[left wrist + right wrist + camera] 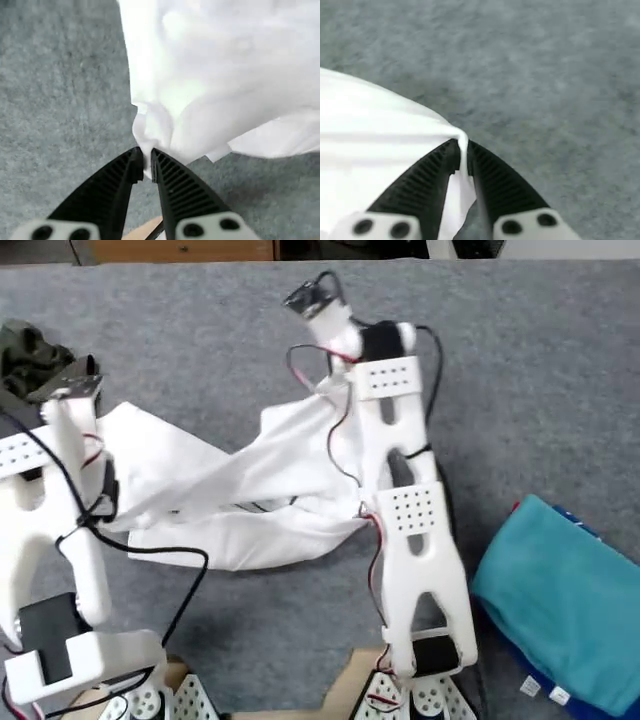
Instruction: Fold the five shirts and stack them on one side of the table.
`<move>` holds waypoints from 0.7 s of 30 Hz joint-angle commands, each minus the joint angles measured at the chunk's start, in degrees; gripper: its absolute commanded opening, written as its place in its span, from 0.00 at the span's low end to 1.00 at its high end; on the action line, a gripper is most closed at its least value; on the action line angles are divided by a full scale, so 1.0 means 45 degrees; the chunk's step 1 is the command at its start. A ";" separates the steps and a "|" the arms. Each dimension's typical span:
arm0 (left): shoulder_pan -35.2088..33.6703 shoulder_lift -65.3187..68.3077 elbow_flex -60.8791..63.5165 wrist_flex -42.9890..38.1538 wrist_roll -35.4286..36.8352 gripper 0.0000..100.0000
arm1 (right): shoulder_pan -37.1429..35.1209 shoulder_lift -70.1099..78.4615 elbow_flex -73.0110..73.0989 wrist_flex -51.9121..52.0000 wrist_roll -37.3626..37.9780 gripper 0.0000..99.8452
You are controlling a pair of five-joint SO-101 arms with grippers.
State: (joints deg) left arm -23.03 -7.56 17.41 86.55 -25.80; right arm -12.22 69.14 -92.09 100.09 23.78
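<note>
Grey napped table (520, 360) — cover uniform throughout. Wooden panel (180, 249) sits just beyond the table's far edge — light brown.

A white shirt (230, 490) lies rumpled, stretched across the middle of the desk (200, 300). A folded teal shirt (560, 600) sits at right; a dark green shirt (25, 355) lies crumpled far left.
</note>
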 commanded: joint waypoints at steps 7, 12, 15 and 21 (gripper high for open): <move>0.2462 -0.0400 0.0586 -0.2755 0.2969 0.02 | 0.0752 -0.0303 -0.0400 -0.1524 -0.0020 0.00; 0.2540 -0.0400 0.0606 -0.3126 0.3321 0.02 | -0.0615 0.0635 -0.0029 0.0254 0.2637 0.02; 0.2305 -0.0400 0.0606 -0.3145 0.3263 0.02 | -0.0850 0.0733 -0.0752 0.0508 0.2364 0.12; 0.1446 -0.0400 -0.0274 -0.2520 0.3243 0.02 | -0.0947 -0.1162 0.0088 0.0547 0.2208 0.26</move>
State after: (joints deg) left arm -14.24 -7.65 20.31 73.54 -11.65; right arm -15.30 71.43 -92.70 101.32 33.98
